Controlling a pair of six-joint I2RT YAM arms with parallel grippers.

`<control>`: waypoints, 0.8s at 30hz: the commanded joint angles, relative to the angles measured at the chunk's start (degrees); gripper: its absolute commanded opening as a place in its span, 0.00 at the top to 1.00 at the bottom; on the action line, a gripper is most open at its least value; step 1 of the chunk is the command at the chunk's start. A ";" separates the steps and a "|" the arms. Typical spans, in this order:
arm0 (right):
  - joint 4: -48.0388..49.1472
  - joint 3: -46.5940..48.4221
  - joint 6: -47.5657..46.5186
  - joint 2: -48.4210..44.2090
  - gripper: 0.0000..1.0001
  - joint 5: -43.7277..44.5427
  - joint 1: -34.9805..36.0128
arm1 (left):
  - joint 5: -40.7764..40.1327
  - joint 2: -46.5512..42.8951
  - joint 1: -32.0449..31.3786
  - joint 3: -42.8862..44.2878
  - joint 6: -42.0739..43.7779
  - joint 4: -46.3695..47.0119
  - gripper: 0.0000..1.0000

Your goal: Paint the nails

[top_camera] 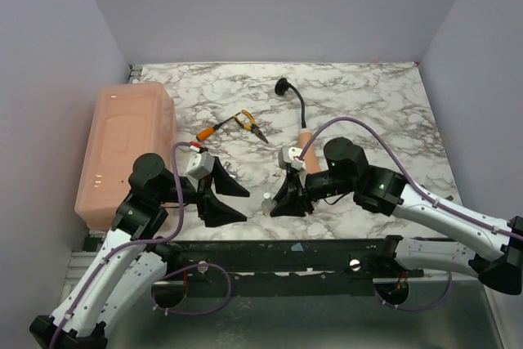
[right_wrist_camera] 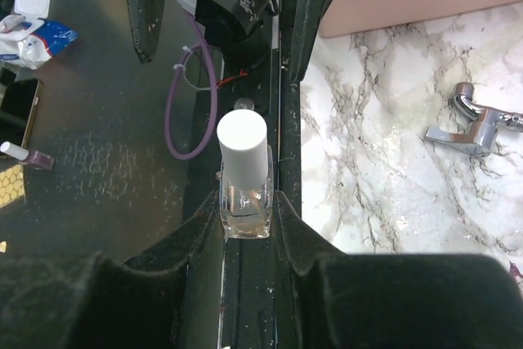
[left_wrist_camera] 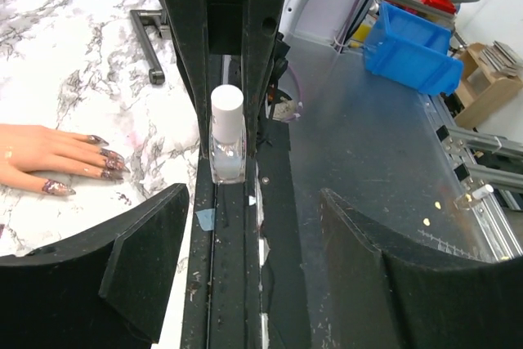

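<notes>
From above I see my two arms bent inward over the white marbled counter (top_camera: 368, 104). The right claw (top_camera: 288, 198) stands at the near edge, and the left claw (top_camera: 239, 202) faces it from the left. The flesh-coloured plastic mannequin hand (top_camera: 304, 143) lies just behind the right claw. Only its wrist stub shows here, because the arm covers the fingers. A pink translucent plastic box (top_camera: 122, 145) stands at the far left.

In the left wrist view, the left claw is released: its two black fingers are wide apart and touch nothing. In front of them the small clear glass bottle with a white cap (left_wrist_camera: 227, 140) stands upright between the black fingers of the right claw. The dark purplish nails (left_wrist_camera: 106, 165) are at the left, on the counter, near the bottle but apart from it.

In the right wrist view, the right claw is clenched on the glass body of the bottle, low down, under the cap. The left fingers (right_wrist_camera: 147, 6) stand wide apart, short of the cap, and do not touch it.

I judge the bottle to be light, smooth and fragile, so the glass can slip or turn if the grip is weak. The cap is the place to take hold, squarely on its round sides. The mannequin hand is stiff but light, so I think it may slide when something presses on the nails.
</notes>
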 commanded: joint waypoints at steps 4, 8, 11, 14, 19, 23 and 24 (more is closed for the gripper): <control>1.37 3.21 -0.77 2.59 1.00 -2.18 0.56 | -4.42 0.77 -0.47 2.01 7.04 -4.81 0.36; 3.52 3.41 -0.68 3.78 1.00 -2.34 1.04 | -6.33 0.05 -0.52 1.33 7.04 -4.65 0.37; 3.69 4.26 -0.77 4.96 1.00 -1.99 1.35 | -7.22 -0.07 -0.54 1.10 6.79 -4.46 0.38; 3.75 5.01 -1.27 6.38 1.00 -1.74 1.98 | -7.68 -0.10 -0.55 0.67 6.34 -4.53 0.39; 3.14 6.90 -2.39 8.44 1.00 -0.80 2.90 | -7.85 -0.43 -0.57 0.39 6.77 -5.24 0.41; 2.94 8.12 -2.79 9.73 1.00 -0.07 3.31 | -7.45 0.10 -1.09 0.19 6.74 -5.59 0.43; 2.94 8.33 -2.79 9.88 1.00 0.10 3.40 | -7.71 0.21 -1.42 0.12 6.85 -5.88 0.43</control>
